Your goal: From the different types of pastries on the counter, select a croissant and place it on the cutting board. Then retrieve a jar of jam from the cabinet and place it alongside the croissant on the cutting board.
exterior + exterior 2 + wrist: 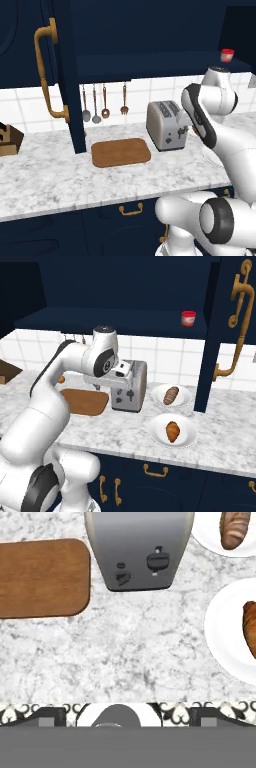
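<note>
Counter (125,428): cutting board (87,401) left of toaster (130,386); right of toaster, two plates (croissant (172,431) front, darker pastry (171,395) behind). Jar (188,318) in cabinet (150,321) above.

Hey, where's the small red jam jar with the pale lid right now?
The small red jam jar sits on the open dark navy cabinet's shelf, up above the silver toaster, near the brass-handled door in the right base view.

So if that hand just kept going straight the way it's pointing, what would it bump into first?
Most likely the bare marble counter, in the open patch in front of the toaster, between the cutting board and the croissant's plate. Depth is hard to judge.
</note>
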{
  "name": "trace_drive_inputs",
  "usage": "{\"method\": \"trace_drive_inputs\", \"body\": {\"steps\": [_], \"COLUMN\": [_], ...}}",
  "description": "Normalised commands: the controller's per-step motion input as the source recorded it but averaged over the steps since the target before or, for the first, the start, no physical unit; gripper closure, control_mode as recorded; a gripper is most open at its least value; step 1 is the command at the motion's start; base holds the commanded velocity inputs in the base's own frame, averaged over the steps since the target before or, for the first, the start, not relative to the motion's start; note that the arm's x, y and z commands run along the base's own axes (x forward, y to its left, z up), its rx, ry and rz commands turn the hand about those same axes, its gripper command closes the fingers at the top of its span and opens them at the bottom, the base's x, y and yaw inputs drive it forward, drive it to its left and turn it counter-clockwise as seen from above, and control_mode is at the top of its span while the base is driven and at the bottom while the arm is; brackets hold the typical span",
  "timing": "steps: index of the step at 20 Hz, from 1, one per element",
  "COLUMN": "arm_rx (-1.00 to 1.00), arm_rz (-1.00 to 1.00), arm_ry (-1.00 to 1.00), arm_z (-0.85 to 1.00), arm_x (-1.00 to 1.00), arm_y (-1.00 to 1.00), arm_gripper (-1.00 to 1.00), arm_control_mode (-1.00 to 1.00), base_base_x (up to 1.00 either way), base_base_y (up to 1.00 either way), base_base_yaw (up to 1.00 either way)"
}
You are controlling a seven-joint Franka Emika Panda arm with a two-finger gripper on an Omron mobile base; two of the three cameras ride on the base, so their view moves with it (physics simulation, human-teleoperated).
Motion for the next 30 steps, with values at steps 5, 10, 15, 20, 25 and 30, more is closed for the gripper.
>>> {"method": "trace_drive_inputs", "body": {"steps": [5, 10, 15, 20, 25, 30], "arm_rx": [0.00, -0.02, -0.11, 0.00, 0.00, 0.00], "arm_rz": [-0.01, 0.00, 0.03, 0.00, 0.00, 0.00], "arm_ry": [0.09, 0.07, -0.02, 0.00, 0.00, 0.00], "arm_z": [-0.25, -0.48, -0.64, -0.05, -0.35, -0.18], "arm_x": [-0.01, 0.00, -0.05, -0.01, 0.00, 0.06], "arm_y": [-1.00, -0.95, -0.67, -0.07, -0.33, -0.27], "arm_gripper": [-1.00, -1.00, -1.00, -1.00, -1.00, -1.00], "arm_control_mode": [-1.00, -1.00, -1.00, -1.00, -1.00, -1.00], "base_base_x": [0.00, 0.00, 0.00, 0.00, 0.00, 0.00], "base_base_y": [0.00, 0.00, 0.00, 0.00, 0.00, 0.00], "base_base_yaw": [0.00, 0.00, 0.00, 0.00, 0.00, 0.00]}}
